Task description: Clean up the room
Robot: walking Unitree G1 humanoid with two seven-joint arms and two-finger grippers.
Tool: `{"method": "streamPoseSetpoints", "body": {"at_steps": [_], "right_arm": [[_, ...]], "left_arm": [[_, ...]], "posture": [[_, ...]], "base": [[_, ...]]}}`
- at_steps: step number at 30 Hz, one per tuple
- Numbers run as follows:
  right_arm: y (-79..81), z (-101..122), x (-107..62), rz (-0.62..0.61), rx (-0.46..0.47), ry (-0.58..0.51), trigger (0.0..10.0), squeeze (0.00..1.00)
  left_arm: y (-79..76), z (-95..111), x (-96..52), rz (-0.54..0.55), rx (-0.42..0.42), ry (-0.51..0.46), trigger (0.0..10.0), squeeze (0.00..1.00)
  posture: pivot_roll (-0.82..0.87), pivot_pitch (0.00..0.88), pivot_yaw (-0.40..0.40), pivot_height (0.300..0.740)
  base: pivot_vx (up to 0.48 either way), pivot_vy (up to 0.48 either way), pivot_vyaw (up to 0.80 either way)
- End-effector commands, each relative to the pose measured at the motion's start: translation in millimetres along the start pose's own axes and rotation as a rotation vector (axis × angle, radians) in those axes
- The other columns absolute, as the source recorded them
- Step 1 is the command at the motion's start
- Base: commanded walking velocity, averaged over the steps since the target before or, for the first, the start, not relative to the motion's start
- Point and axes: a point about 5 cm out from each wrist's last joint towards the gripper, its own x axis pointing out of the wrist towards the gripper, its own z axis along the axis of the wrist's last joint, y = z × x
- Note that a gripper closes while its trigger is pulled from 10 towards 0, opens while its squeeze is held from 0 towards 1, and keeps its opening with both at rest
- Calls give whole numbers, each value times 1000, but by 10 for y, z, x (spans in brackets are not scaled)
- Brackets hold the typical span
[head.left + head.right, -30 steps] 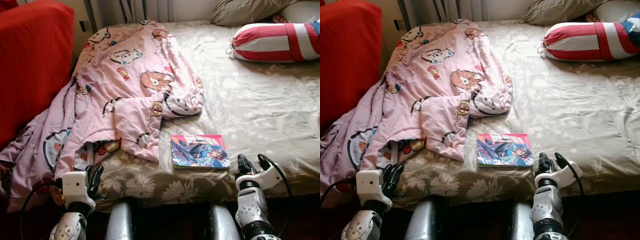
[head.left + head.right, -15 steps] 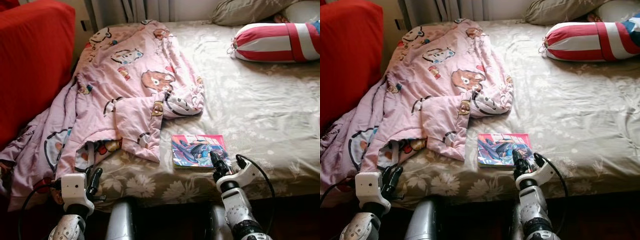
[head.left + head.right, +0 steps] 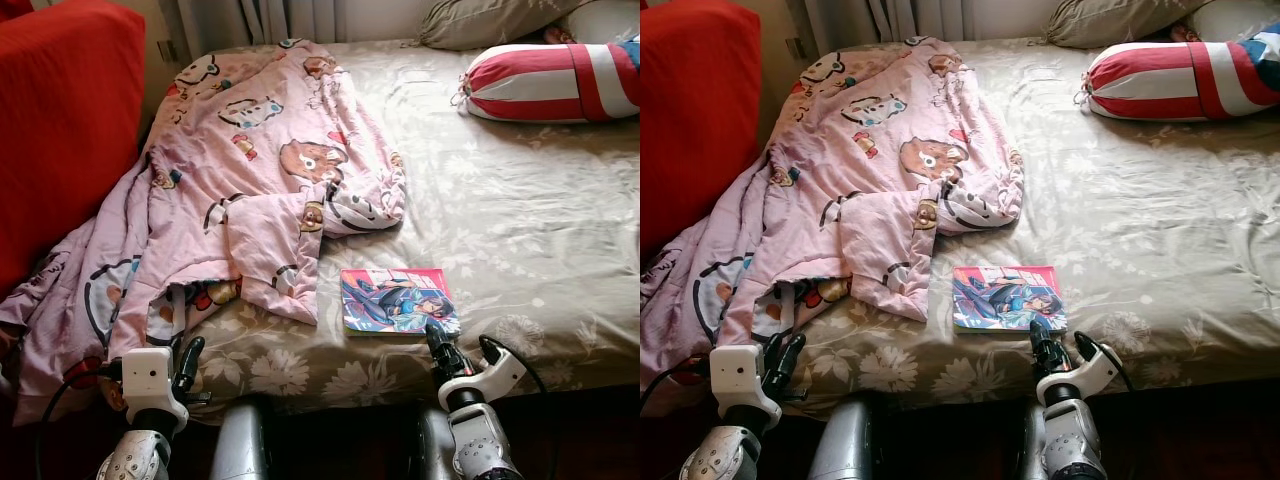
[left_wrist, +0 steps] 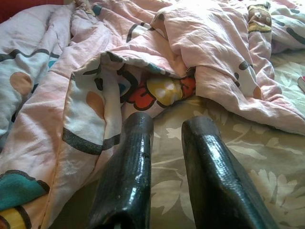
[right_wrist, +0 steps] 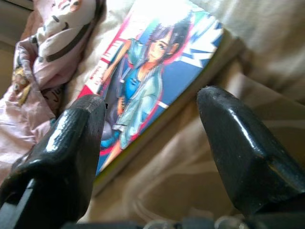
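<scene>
One comic book [image 3: 397,300] is lying flat, cover up, near the front edge of the bed [image 3: 520,230], just beside the lower fold of the pink cartoon-print blanket [image 3: 250,180]. The right pincer [image 3: 452,352] is hovering at the book's near right corner with its fingers [image 5: 76,143] spread wide; in the right wrist view the book's corner is sitting between the two fingers, which suits a grasp of the book's edge, judged to be the step in hand. No contact with the cover is visible.

The left pincer [image 3: 182,362] is waiting low at the bed's front edge beside the drooping blanket, fingers [image 4: 128,176] set narrowly apart and holding nothing. This placement is keeping it clear of the right arm's reach.

A striped bolster [image 3: 550,82] and a grey pillow [image 3: 490,20] are resting at the far end of the bed; a red armchair [image 3: 60,120] is standing on the left.

Compared with half a second ago, the right pincer is sitting slightly lower and nearer the bed's edge, off the cover. One second ago it was well to the right of the book. The left pincer is staying put.
</scene>
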Motion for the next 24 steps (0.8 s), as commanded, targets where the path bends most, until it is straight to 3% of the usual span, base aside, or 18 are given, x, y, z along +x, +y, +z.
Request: {"method": "streamPoseSetpoints", "body": {"at_steps": [1,17,24], "right_arm": [[1,-41,6,-9,17,21,10000,0],[-69,-17,33,-86,59,33,10000,0],[-12,15,83,-67,70,28,10000,0]], "left_arm": [[31,19,-25,1,28,0,10000,0],[90,49,-115,-1,46,11,10000,0],[91,57,-132,-7,50,17,10000,0]], "posture": [[199,104,32,552],[230,137,53,552],[232,145,60,552]], "base": [[0,0,0],[0,0,0],[0,0,0]]}}
